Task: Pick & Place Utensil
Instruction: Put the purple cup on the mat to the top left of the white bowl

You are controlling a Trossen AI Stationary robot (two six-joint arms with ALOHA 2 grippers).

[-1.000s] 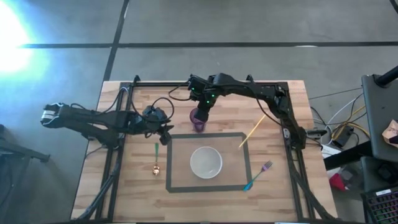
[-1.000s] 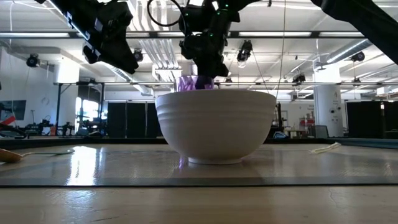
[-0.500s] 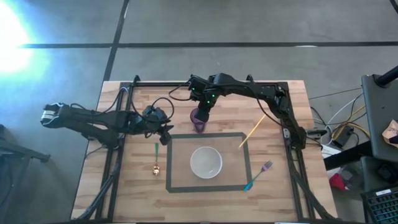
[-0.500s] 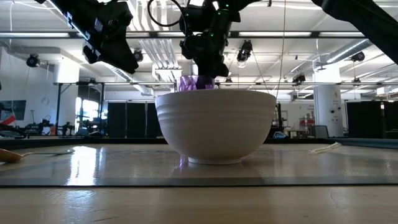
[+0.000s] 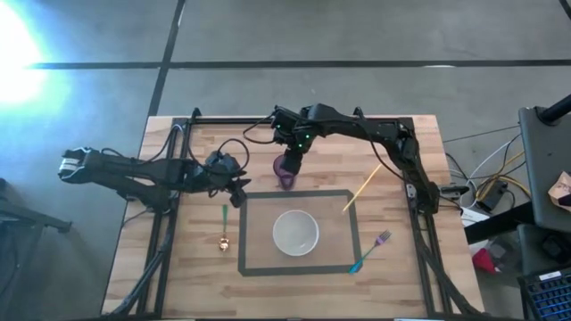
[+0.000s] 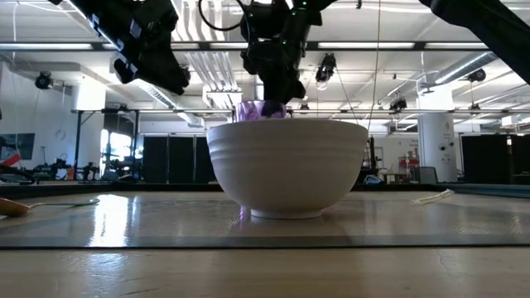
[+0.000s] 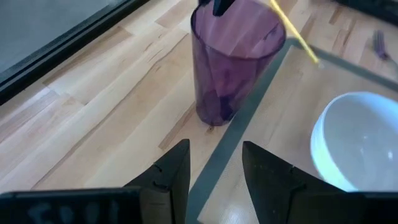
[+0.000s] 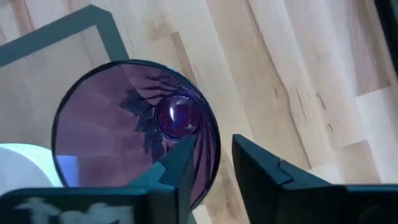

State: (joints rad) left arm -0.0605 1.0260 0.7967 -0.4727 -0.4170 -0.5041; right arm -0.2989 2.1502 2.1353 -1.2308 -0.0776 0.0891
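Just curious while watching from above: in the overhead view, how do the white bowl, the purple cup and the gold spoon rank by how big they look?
1. White bowl, clearly the widest.
2. Purple cup, a smaller round, partly hidden under the right gripper.
3. Gold spoon: longer than the cup is wide, but thin, covering least area.

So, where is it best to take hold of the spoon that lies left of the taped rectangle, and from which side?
Grip the spoon at the middle of its thin green handle, coming straight down from above and closing across it. It lies flat on the wood, so a side approach probably cannot get under it, and the golden bowl end is wider and rounded.
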